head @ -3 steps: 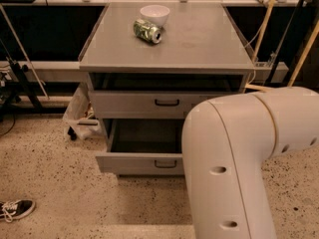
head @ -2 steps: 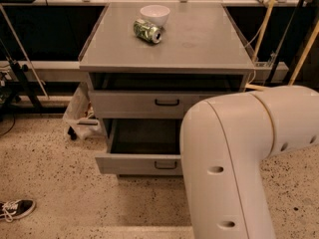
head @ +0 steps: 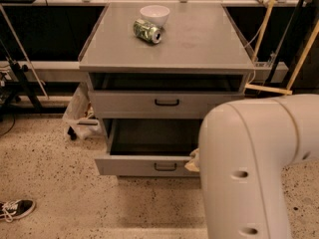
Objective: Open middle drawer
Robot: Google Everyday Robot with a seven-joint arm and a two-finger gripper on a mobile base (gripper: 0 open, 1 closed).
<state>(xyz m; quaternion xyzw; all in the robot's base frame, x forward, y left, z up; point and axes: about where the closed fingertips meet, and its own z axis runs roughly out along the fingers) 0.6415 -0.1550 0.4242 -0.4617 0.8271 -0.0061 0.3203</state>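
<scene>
A shoe (head: 16,209) lies on the floor at the left. In the centre, the cabinet (head: 199,39) carries a can (head: 147,31) and a bowl (head: 154,14). Below, the middle drawer (head: 149,166) stands pulled well out with its dark inside showing, so the opening looks done. At the right, the arm (head: 249,173) hides most of the gripper (head: 193,161), which sits by the drawer front's right end; whether it is open or closed cannot be told.

Worktop (head: 199,39): plain grey. Bowl (head: 154,14), at worktop rear edge: white. Can (head: 147,31), just beside it: green patterned, silver end. Middle drawer (head: 124,166): grey front, black handle (head: 165,167), dark interior. Upper drawer (head: 124,103): same grey, black bar. Arm (head: 254,168): cream-white; gripper hidden behind it. Floor (head: 50,168): beige, dark-speckled. Shoe (head: 15,209): black, white sole and laces
</scene>
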